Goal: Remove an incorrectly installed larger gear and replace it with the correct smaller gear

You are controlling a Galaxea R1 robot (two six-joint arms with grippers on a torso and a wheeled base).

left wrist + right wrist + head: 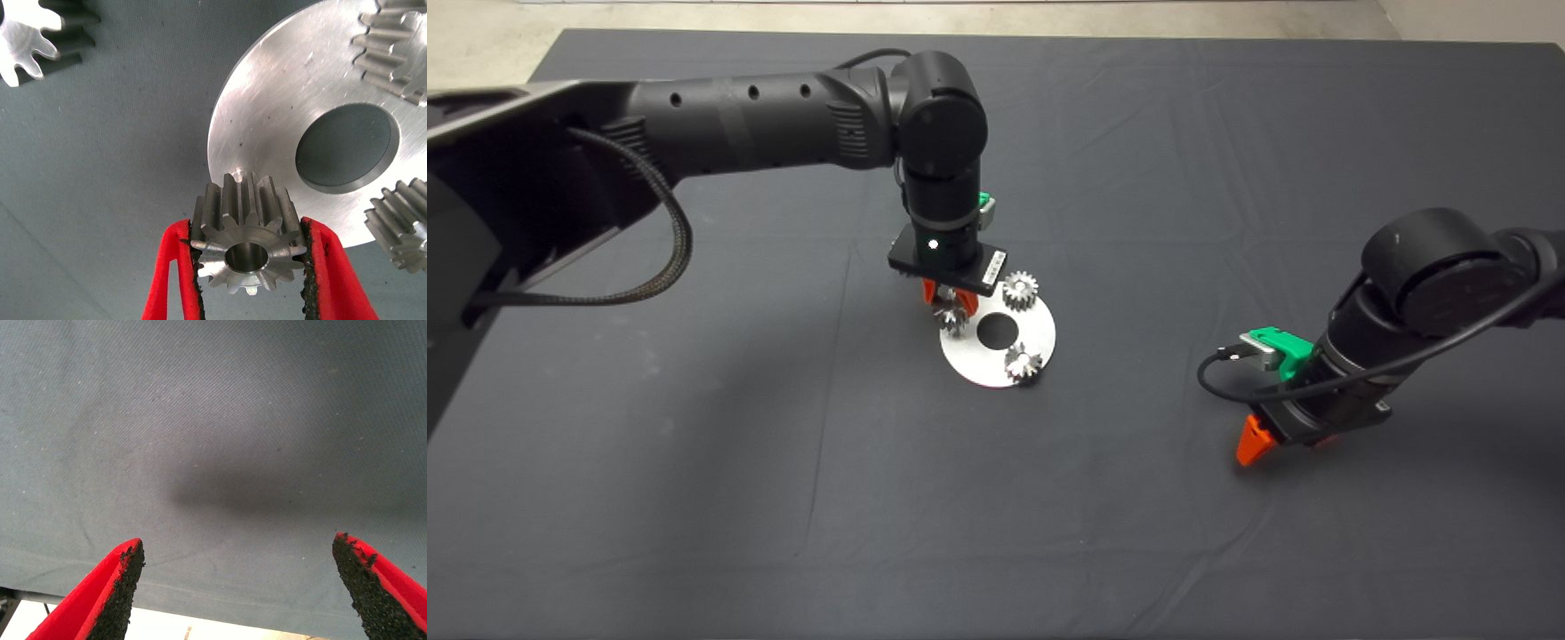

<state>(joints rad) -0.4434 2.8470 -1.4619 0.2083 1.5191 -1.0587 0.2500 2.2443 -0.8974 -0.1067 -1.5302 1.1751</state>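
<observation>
Left gripper [248,267] pinching a gear [245,248] at the rim of the disc [267,113].

Pads clamp opposite tooth flanks, bore upright, presumably to keep it square to its seat; larger or smaller gear: cannot tell. Two gears sit on the disc, one [27,37] lies on the mat [694,427]. Right gripper [237,587] parked aside, fingers spread.

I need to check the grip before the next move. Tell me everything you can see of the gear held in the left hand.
The gear is small, grey, shiny steel with straight teeth and a round centre bore. The left hand clamps it, one black pad on each toothed side, bore facing the wrist camera. It sits at the rim of the round metal plate; whether it touches the plate cannot be told.
</observation>
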